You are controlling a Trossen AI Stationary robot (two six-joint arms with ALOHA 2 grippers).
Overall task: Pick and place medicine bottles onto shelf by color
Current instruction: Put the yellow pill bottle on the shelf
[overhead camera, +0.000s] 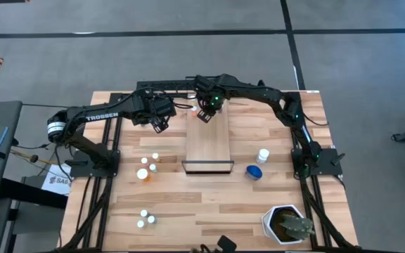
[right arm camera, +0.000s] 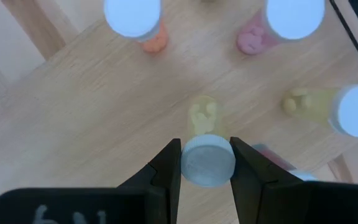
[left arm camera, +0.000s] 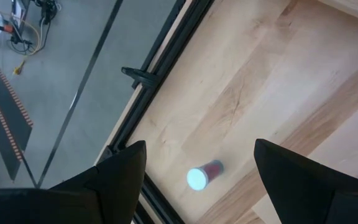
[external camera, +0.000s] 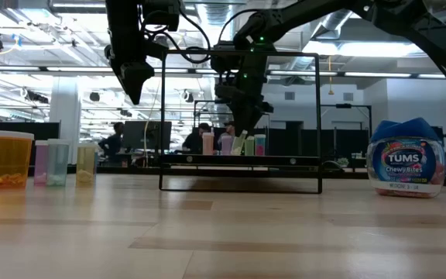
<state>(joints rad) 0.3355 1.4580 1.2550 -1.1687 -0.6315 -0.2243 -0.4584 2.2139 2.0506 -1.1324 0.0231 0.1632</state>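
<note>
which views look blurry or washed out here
Right wrist view: the white caps by the yellowish bottle in the right gripper glare out. Low view: the near tabletop is soft. Left wrist view: the left gripper's fingers are dark silhouettes.

4 bottles (right arm camera: pixel 284 22) crowd the shelf's (overhead camera: pixel 208 144) far end; near end free.

Both arms are matte black, built of jointed segments with black cables looped alongside. The left arm (overhead camera: pixel 100 116) bears white "TROSSEN" lettering and a white ring joint. Behind the right gripper's (right arm camera: pixel 205 163) jaws a green light glows.
</note>
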